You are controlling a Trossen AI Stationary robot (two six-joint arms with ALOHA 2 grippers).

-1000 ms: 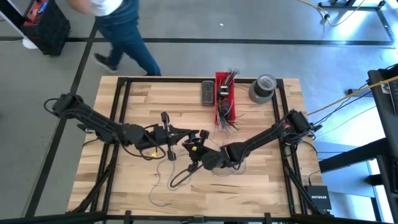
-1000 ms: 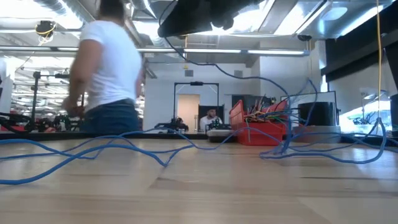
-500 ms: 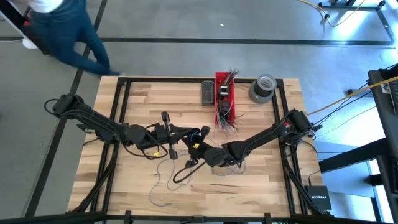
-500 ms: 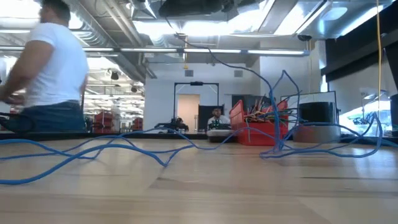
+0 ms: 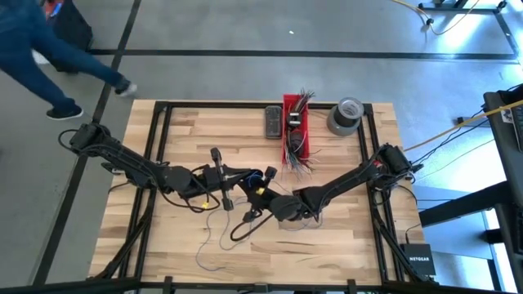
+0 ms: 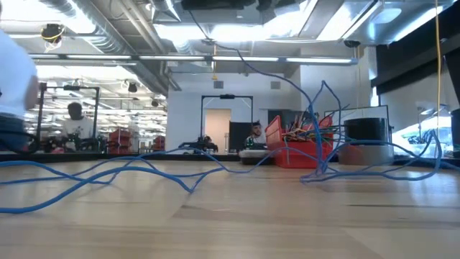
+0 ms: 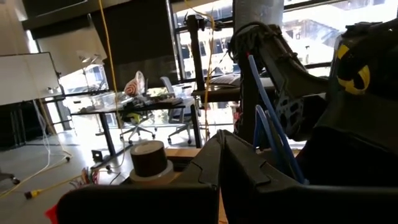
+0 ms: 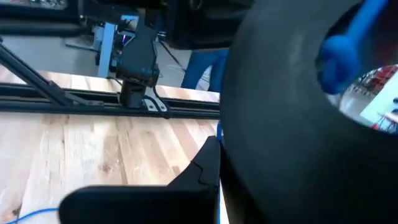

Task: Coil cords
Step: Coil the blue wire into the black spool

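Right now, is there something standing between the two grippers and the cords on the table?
Nothing visible does. The left gripper and right gripper meet mid-table, both shut, with the blue cord already running between them. The loose cords lie on bare wood just below them.

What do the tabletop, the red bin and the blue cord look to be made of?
Tabletop: wood, pale planks with visible grain and seams, matte. Red bin: probably plastic, judging by its even bright red colour and thin walls. Blue cord: likely a plastic-coated wire, smooth, lying in loose curves along the table.
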